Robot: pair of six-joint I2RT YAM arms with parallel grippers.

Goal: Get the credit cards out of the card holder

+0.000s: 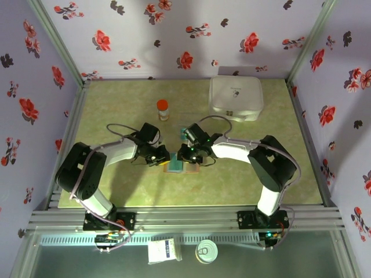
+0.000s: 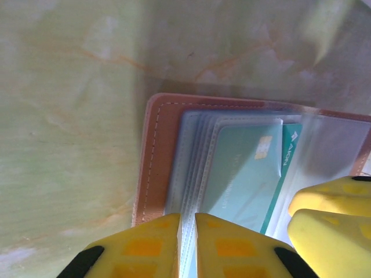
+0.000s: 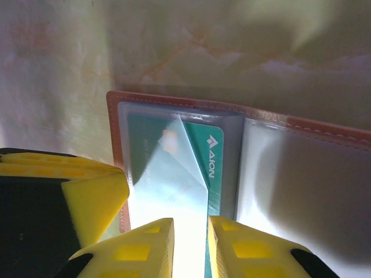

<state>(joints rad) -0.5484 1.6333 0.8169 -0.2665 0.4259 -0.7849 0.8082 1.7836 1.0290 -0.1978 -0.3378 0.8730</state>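
Note:
The card holder [image 1: 175, 168] lies open at the table's middle, brown outside [image 2: 153, 156] with clear pocket leaves [image 3: 290, 179]. One of the credit cards, teal with white lettering [image 2: 243, 174] [image 3: 212, 156], sits inside a leaf. My left gripper [image 1: 164, 159] [image 2: 186, 231] is slightly open over the stacked leaf edges at the wallet's left half. My right gripper [image 1: 186, 155] [image 3: 191, 243] is at the same end with its jaws a narrow gap apart. It is over the bright clear leaf that holds the teal card. Its yellow fingers [image 2: 327, 217] show close beside the left ones.
A white rounded case [image 1: 236, 98] stands at the back right. A small orange-capped bottle [image 1: 163, 109] stands behind the grippers. Flowered walls close in the table on three sides, and a metal rail [image 1: 185, 217] runs along the front edge.

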